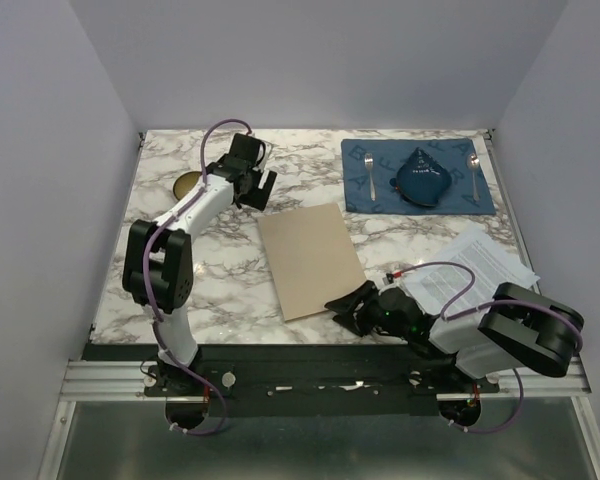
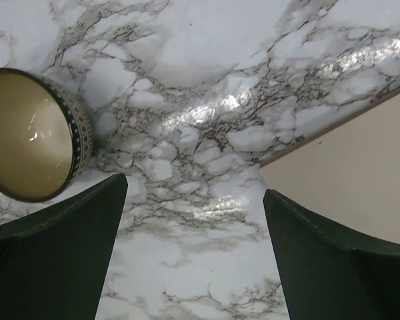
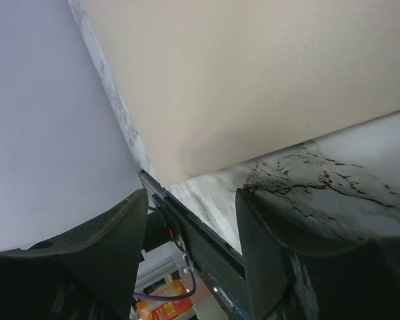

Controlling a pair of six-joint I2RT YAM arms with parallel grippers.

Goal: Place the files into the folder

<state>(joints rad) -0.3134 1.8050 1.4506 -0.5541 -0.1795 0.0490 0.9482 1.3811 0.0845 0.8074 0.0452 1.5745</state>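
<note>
Lying apart: one folder [image 1: 310, 260], several fanned files [image 1: 490, 258]

We see the kraft folder [image 1: 310, 260] lying flat and closed on the marble counter [image 1: 230, 270], near its middle, a plain tan-brown rectangle turned slightly off square, with one short edge towards the near side. The files [image 1: 490, 262] lie well to its right, apart from it: loosely fanned white sheets printed with small black text, their near part hidden from us.
</note>
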